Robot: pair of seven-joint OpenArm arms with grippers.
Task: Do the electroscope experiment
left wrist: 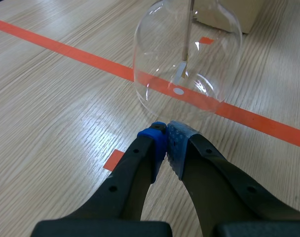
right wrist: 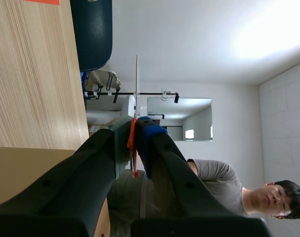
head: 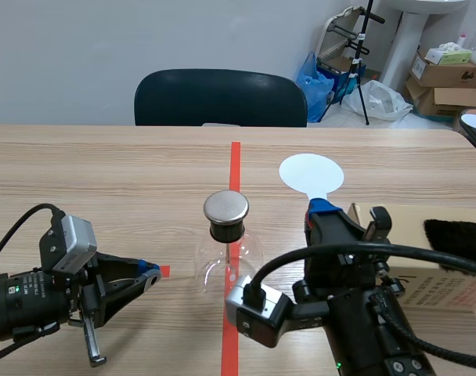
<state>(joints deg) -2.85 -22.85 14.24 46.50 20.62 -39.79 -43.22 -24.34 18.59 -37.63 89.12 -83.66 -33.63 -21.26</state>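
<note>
So the wooden table takes up most of what you see, with a dark chair tucked in at its far edge. Over by the right edge of the table sits a cardboard box, and there's a black furry cloth lying on top of it.

The electroscope is a clear glass flask standing upright about mid-table, a bit toward the near edge, right on the red tape line. It has a round metal cap on a black stopper, and you can see a thin rod hanging down inside the glass.

The right gripper is up in the air just right of the flask, clamped on the orange stem of a white disc paddle. The disc pokes out past the fingertips toward the far edge, and isn't touching the cap.

The left gripper is low over the table's near left part, pointing at the base of the flask. Its pads are pressed together with nothing between them, tips near the glass but not touching.

From the right wrist view you can also spot a person in a grey shirt.
</note>
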